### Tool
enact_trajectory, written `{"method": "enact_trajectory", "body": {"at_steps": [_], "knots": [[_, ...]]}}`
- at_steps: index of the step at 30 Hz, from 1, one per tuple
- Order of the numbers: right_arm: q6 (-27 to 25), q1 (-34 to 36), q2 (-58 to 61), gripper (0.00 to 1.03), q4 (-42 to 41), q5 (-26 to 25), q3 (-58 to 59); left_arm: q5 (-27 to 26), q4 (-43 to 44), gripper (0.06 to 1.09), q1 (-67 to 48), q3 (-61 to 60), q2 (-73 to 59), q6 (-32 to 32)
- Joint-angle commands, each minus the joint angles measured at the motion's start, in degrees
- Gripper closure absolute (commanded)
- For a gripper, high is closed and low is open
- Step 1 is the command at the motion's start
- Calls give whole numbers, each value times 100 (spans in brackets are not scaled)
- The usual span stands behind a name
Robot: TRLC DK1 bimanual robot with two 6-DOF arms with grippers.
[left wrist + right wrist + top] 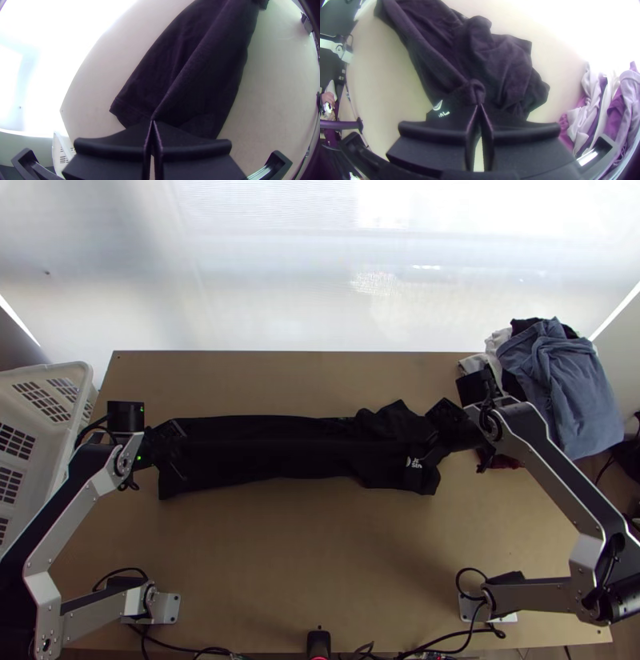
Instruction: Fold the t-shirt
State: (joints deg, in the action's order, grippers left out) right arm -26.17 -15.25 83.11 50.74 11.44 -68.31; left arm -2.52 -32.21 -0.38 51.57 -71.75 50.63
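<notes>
"Where's the shirt (296, 460)?"
"Across the table (304, 556), left gripper (152, 121) pinching its left end, right gripper (480, 105) its right."
"Which step?"
"Lengthwise fold, I'd judge; next, lower it flat and release."

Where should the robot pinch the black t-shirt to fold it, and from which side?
Near both ends, from above, I think. The t-shirt is held above the table in a long, narrow strip, so gripping both ends should help keep it straight. The left gripper and right gripper pinch it there, the right one on a little raised ridge.
</notes>
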Motion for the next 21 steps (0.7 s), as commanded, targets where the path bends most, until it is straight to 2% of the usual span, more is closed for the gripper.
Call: {"method": "enact_trajectory", "body": {"at_steps": [1, 10, 14, 18, 19, 20, 21], "knots": [[42, 162, 1137, 100, -143, 51, -534, 33, 619, 105, 47, -33, -859, 219], [33, 373, 1981, 100, -609, 42, -560, 182, 1516, 105, -94, -147, -1623, 219], [42, 602, 2113, 100, -1295, 42, -507, 332, 2131, 105, 3, -139, -1957, 219], [51, 654, 2236, 100, -1435, 34, -604, 367, 2289, 103, 109, -103, -2195, 210], [60, 646, 2253, 99, -1462, 34, -595, 393, 2324, 97, 117, -130, -2203, 201], [104, 637, 2253, 91, -1488, 16, -569, 419, 2333, 87, 109, -165, -2203, 175], [183, 637, 2253, 78, -1497, 7, -551, 419, 2333, 77, 100, -209, -2186, 158]]}}
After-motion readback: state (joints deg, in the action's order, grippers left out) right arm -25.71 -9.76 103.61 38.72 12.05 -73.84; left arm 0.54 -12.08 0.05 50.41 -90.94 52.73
